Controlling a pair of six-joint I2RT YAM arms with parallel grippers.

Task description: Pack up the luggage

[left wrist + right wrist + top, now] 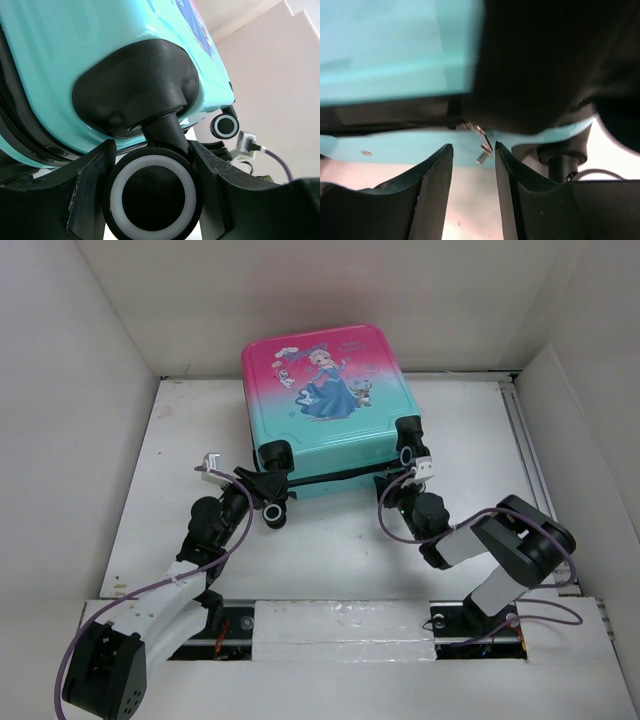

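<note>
The luggage [320,390] lies flat and zipped on the white table, princess print up, its turquoise wheel end toward the arms. My left gripper [271,508] is shut on the near left wheel [276,515]. In the left wrist view that black wheel with a white ring [152,195] sits tight between both fingers [92,192], under the turquoise shell [75,50]. My right gripper [398,490] is at the near right corner by the zipper seam. Its jaws [474,150] stand open, and a small metal zipper pull [482,150] hangs between the tips, close to the right finger.
White walls box in the table [330,550] on three sides. A metal rail [525,440] runs along the right edge. Purple cables [390,525] loop off both wrists. The luggage's other near wheel [226,125] shows beyond the left gripper.
</note>
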